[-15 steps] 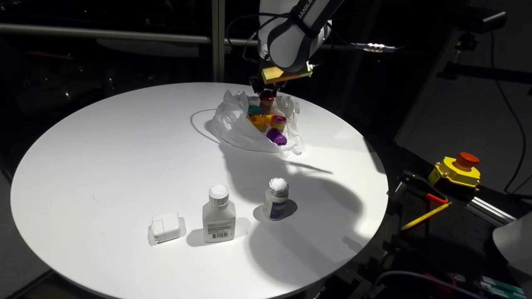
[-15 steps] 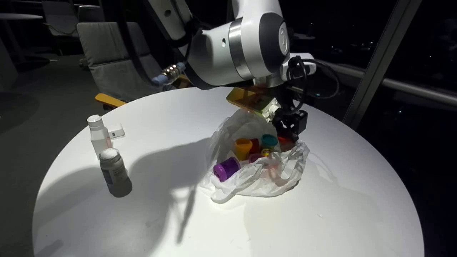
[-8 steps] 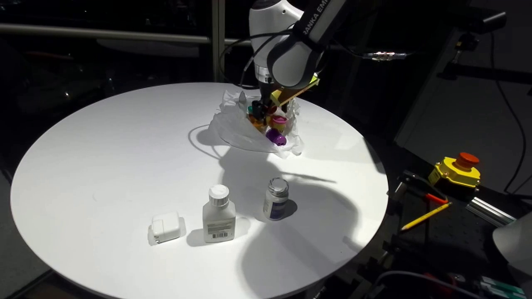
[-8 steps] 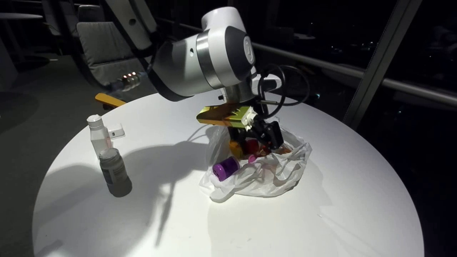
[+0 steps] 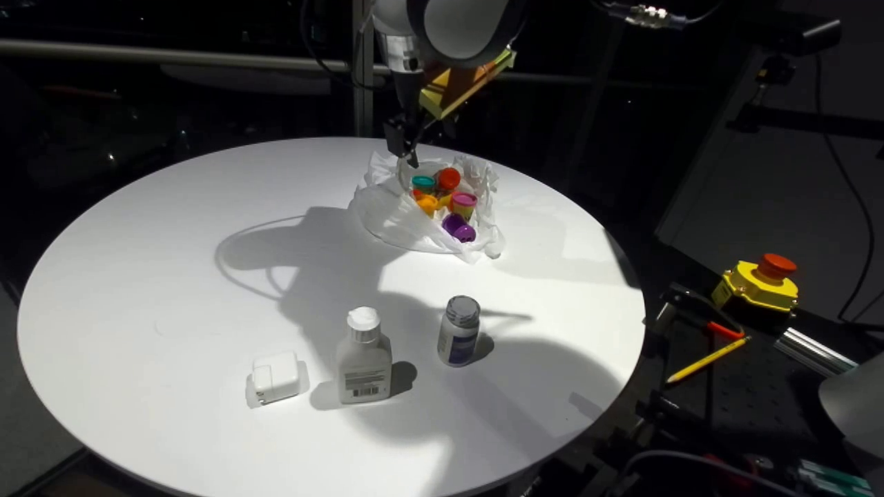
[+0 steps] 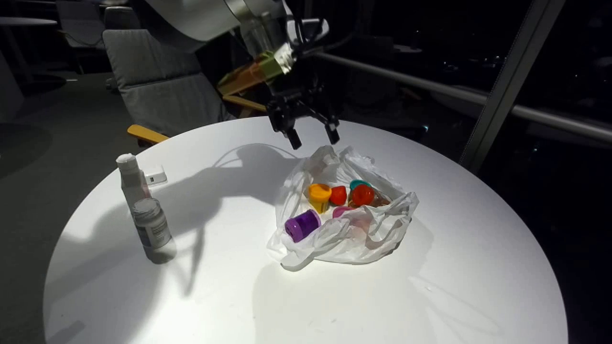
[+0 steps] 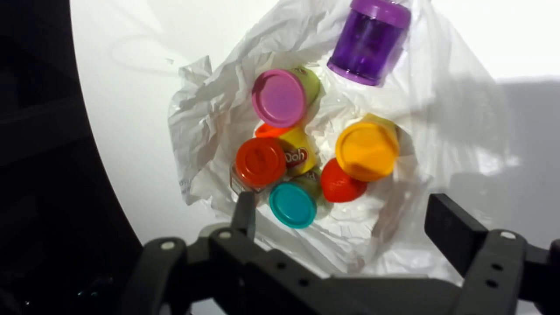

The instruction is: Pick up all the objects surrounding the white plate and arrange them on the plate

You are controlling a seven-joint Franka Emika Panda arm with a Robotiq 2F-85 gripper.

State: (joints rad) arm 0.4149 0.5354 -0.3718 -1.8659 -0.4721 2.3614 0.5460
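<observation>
We judge the task mostly done. On the crumpled white plastic point(image 6: 349, 239), which we take for the plate, lie a purple jar point(image 7: 369, 43), pink-lidded tub point(image 7: 282, 97), yellow tub point(image 7: 299, 148), amber-lidded tub point(image 7: 367, 151), teal-lidded tub point(image 7: 294, 204), red-lidded jar point(image 7: 260, 162) and red piece point(image 7: 341, 183). Left over, we see a larger white bottle point(image 5: 364, 369) and a smaller white bottle point(image 5: 458, 335), both upright, and a white block point(image 5: 275, 377), all on the tabletop point(image 5: 173, 276) well apart from the plastic. Our end effector point(image 6: 313, 136) hangs above the plastic's edge, fingers spread, with nothing between them. In the wrist view the filled plastic spreads just ahead of the fingertips; the three leftovers lie outside that view, so we expect a long swing across to reach them.
</observation>
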